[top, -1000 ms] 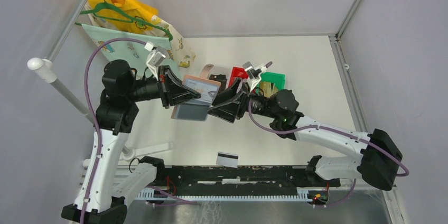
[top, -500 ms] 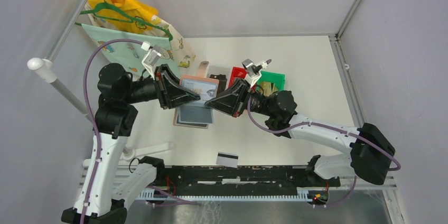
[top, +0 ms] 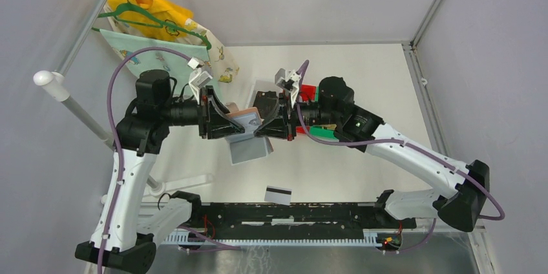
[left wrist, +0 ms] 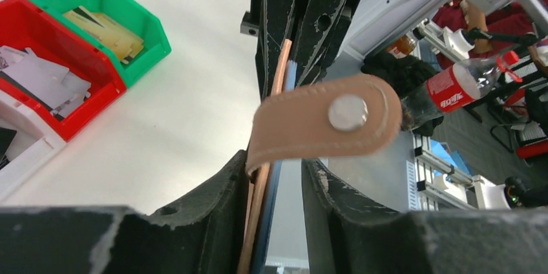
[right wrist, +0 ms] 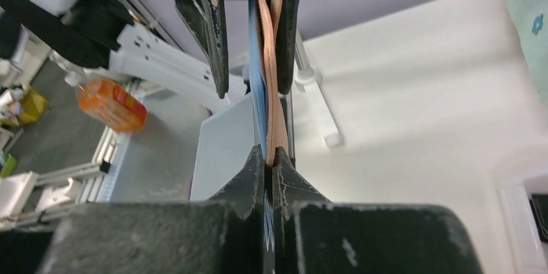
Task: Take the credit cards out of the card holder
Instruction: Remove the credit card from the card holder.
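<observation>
The reddish-brown card holder hangs in the air over the table's middle, edge-on between both grippers, with a grey flap drooping below it. My right gripper is shut on its far edge; its fingertips pinch the brown leather and blue lining. My left gripper stands open around the other edge. The holder lies against one finger and a gap shows to the other; the snap tab curls over the gap. One white credit card with a black stripe lies on the table near the front. Any cards inside the holder are hidden.
Behind the grippers stand a red bin holding pale cards, a green bin holding yellowish cards, and a white bin. A green hanger with bags hangs at the back left beside a slanted pole.
The right gripper has shut on the card holder and the left gripper has let go and opened. Both wrists turned, so the holder has turned a little, with its flap still hanging.
</observation>
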Controlling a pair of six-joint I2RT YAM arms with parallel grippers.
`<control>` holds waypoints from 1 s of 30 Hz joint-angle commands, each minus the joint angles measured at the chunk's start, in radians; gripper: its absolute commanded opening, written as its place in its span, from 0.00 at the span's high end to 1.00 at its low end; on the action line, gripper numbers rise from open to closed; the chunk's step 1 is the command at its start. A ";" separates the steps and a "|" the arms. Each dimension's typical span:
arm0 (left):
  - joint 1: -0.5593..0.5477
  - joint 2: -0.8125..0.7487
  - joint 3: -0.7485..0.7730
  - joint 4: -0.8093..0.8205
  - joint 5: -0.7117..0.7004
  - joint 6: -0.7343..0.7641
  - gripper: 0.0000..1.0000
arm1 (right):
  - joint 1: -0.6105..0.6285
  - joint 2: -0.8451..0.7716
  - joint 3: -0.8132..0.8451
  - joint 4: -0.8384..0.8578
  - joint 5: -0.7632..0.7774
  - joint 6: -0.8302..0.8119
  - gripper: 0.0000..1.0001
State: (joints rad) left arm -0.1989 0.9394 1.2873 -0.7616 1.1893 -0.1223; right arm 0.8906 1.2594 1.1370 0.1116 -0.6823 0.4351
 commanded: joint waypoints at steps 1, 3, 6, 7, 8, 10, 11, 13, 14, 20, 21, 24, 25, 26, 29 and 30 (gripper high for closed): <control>-0.004 0.029 0.057 -0.263 0.020 0.341 0.61 | 0.005 0.017 0.119 -0.262 -0.033 -0.214 1.00; -0.004 0.062 0.086 -0.383 0.022 0.454 0.65 | 0.009 0.026 0.145 -0.293 -0.036 -0.247 1.00; -0.004 0.107 0.125 -0.538 0.040 0.609 0.71 | 0.020 0.043 0.188 -0.339 -0.046 -0.292 1.00; -0.004 0.120 0.132 -0.584 0.049 0.655 0.72 | 0.025 0.052 0.198 -0.349 -0.048 -0.302 1.00; -0.004 0.132 0.137 -0.625 0.055 0.689 0.74 | 0.030 0.060 0.214 -0.360 -0.048 -0.312 1.00; -0.004 0.152 0.142 -0.691 0.061 0.753 0.80 | 0.040 0.080 0.237 -0.373 -0.047 -0.324 1.00; -0.004 0.157 0.142 -0.704 0.064 0.755 0.83 | 0.042 0.089 0.247 -0.376 -0.048 -0.324 1.00; -0.004 0.160 0.138 -0.705 0.072 0.752 0.89 | 0.049 0.104 0.262 -0.378 -0.051 -0.325 0.98; -0.004 0.159 0.136 -0.706 0.078 0.755 0.90 | 0.050 0.111 0.266 -0.380 -0.056 -0.325 0.97; -0.004 0.166 0.122 -0.680 0.125 0.730 0.82 | 0.052 0.122 0.291 -0.383 -0.074 -0.344 1.00; -0.005 0.170 0.117 -0.665 0.136 0.717 0.70 | 0.052 0.124 0.296 -0.388 -0.073 -0.345 1.00; -0.004 0.177 0.112 -0.607 0.150 0.643 0.54 | 0.054 0.136 0.312 -0.408 -0.055 -0.347 1.00; -0.004 0.176 0.112 -0.579 0.148 0.608 0.54 | 0.054 0.138 0.315 -0.408 -0.053 -0.347 1.00; -0.004 0.171 0.112 -0.543 0.143 0.567 0.54 | 0.054 0.139 0.318 -0.411 -0.048 -0.348 1.00; -0.005 0.148 0.113 -0.442 0.119 0.455 0.45 | 0.054 0.140 0.336 -0.440 -0.024 -0.369 1.00; -0.004 0.139 0.123 -0.418 0.098 0.441 0.39 | 0.055 0.144 0.346 -0.459 -0.012 -0.381 1.00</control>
State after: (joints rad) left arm -0.1986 1.1103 1.3884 -1.3354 1.2697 0.4694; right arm 0.9405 1.4040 1.4006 -0.3729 -0.7280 0.0982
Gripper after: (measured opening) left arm 0.529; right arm 0.018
